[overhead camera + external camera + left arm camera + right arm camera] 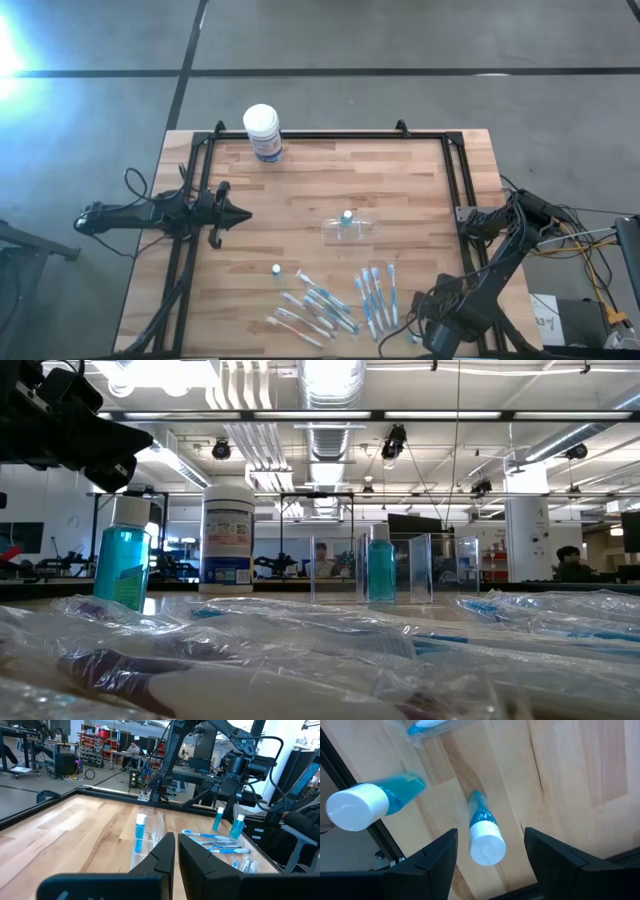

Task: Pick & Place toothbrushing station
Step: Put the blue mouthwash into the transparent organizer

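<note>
The toothbrushing station (352,229) is a clear oval holder standing mid-table with a blue bottle (347,216) upright in it. The low view shows the station (415,568) behind the wrapped brushes. My left gripper (236,213) hangs at the table's left side, shut and empty, pointing toward the station (153,826); its fingertips (169,844) nearly touch. My right gripper (418,328) is at the front right edge, open and pointing down. Between its fingers (440,855) stands a small blue bottle with a white cap (484,838), with gaps on both sides.
A white tub with a blue label (262,131) stands at the back left. Several wrapped toothbrushes (320,308) lie along the front, more (378,295) to their right. A small blue bottle (276,270) stands front left. Another capped bottle (362,806) stands beside the right gripper. A black frame (330,135) rims the table.
</note>
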You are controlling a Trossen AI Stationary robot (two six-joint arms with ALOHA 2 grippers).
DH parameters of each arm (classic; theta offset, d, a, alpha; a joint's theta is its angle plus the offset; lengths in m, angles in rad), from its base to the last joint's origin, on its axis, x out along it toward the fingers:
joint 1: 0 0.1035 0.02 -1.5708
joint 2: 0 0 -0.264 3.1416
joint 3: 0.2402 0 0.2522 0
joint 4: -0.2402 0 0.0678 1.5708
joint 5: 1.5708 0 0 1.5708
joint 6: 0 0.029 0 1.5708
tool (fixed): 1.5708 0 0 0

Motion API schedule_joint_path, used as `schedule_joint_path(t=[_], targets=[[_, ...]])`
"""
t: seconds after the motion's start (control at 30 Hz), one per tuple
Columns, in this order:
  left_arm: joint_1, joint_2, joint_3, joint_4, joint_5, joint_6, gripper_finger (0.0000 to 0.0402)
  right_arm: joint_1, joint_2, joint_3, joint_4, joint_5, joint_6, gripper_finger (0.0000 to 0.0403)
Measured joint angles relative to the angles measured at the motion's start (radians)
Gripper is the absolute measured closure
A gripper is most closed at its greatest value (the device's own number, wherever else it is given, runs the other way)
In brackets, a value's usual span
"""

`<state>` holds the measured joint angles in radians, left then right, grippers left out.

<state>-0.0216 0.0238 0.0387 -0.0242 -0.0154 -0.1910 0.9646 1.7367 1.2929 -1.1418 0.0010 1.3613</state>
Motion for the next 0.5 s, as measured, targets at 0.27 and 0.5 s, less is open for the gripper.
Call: schedule_joint_path(t=[0.27,0.5], targets=[[0.0,0.0,0.0,0.0,0.0,0.0,0.0376,0.007,0.0,-0.015,0.01,-0.002,0.0,0.018],[0.0,0.0,0.0,0.0,0.0,0.0,0.0376,0.006,0.0,-0.028,0.014,-0.002,-0.004,0.0203]])
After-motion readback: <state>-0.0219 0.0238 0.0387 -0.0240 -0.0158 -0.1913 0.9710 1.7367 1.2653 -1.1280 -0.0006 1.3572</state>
